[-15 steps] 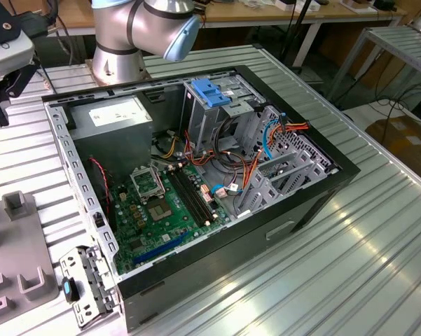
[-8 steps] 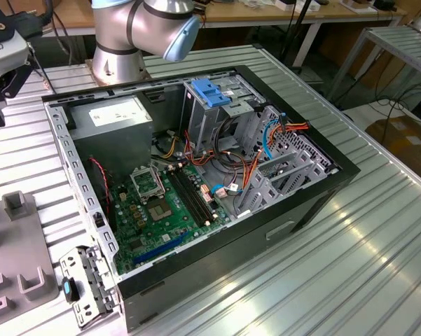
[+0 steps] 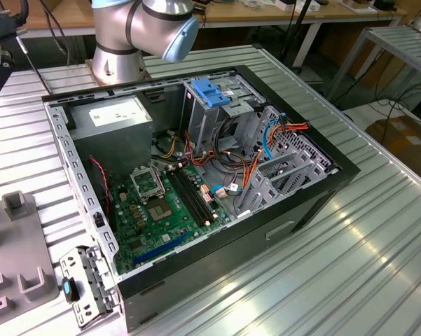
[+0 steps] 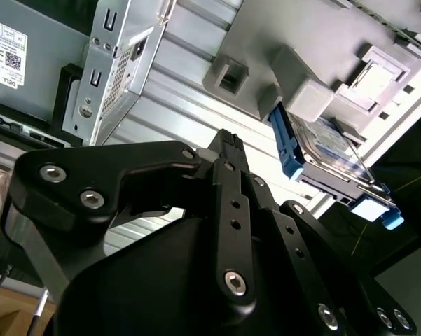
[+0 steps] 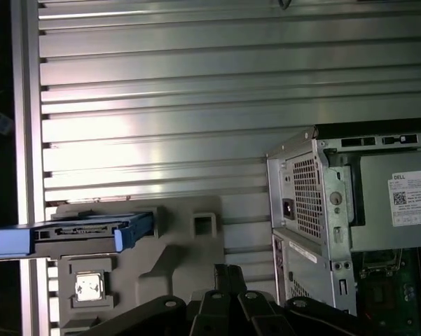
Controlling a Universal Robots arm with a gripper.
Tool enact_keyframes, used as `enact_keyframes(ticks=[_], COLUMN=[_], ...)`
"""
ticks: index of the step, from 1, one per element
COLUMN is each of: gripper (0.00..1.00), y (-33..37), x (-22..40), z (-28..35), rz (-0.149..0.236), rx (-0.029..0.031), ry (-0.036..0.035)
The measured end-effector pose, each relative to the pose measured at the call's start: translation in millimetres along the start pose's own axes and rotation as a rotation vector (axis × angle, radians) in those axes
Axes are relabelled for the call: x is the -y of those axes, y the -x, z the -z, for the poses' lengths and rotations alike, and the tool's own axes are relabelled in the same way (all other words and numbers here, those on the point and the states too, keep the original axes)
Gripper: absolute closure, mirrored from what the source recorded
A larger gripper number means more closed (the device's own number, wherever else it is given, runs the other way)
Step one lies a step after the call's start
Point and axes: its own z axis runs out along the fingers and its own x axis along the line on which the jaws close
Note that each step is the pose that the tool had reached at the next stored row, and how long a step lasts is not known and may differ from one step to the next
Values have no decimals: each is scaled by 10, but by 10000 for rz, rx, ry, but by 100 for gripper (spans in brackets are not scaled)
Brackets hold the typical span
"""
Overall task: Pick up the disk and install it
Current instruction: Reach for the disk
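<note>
The disk [image 5: 77, 234], a dark drive in bright blue rails, stands on its edge in a slot of a grey holder block [image 5: 178, 241] on the ribbed metal table. The second wrist view has the disk [image 4: 329, 157] beyond the gripper [image 4: 228, 138], with a clear gap between them. In the first wrist view the black gripper [image 5: 229, 269] hangs above the holder block, its fingertips together and nothing in them. The open computer case [image 3: 196, 175] lies beside the block.
Inside the case sit a green motherboard [image 3: 161, 210], a grey power supply [image 3: 115, 119], orange and blue cables, and a metal drive cage with a light-blue latch plate [image 3: 214, 91]. A processor chip [image 5: 91, 287] rests in the holder block. The arm's base [image 3: 119, 49] stands behind the case.
</note>
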Motion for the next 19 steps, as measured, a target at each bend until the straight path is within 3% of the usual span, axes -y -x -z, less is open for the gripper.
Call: enact_keyframes(ticks=[19], gripper=[89], y=[-259], x=[4], z=[6], rz=[1], rx=[-1], ry=[-1])
